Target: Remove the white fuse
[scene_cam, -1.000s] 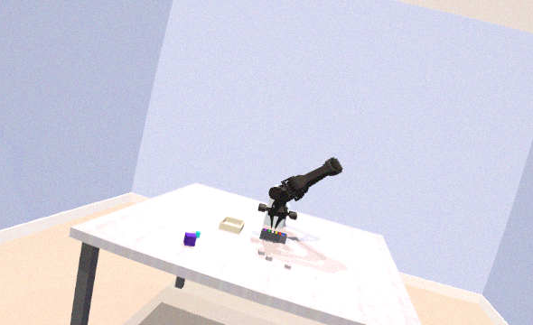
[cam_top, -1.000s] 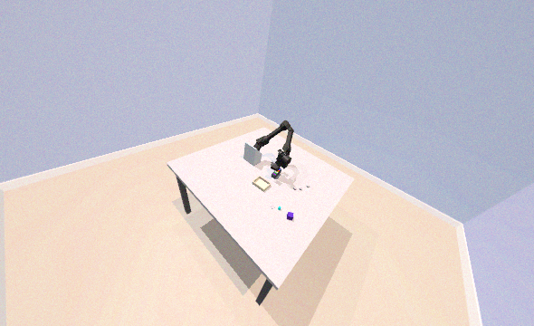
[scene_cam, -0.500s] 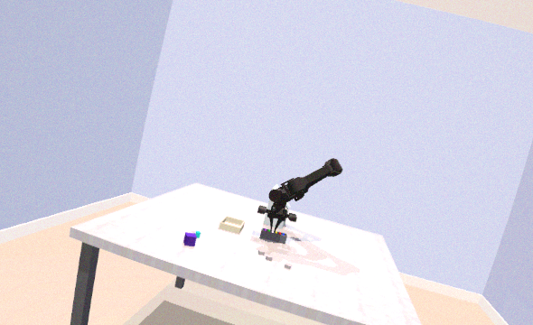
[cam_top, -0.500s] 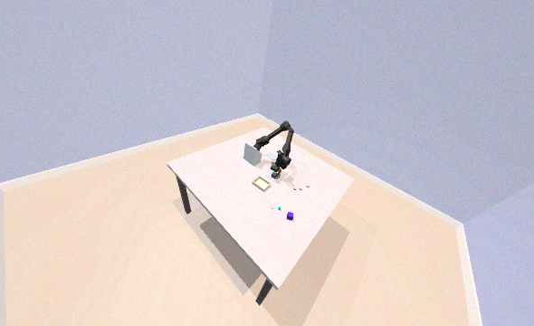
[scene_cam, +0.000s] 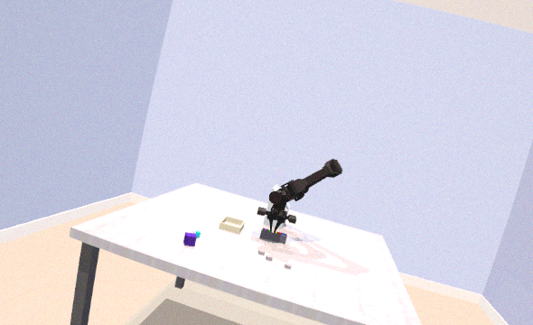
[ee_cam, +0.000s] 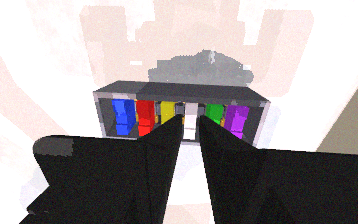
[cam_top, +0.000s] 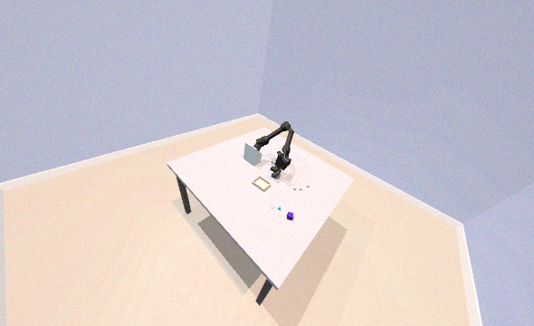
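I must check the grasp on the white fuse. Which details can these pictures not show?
- Wrist view: whether the pincer fingers touch the white fuse; only a narrow gap shows.
- Wrist view: tray cut off by the right edge.
- Top and exterior views: fuse block too small, fuses unreadable.
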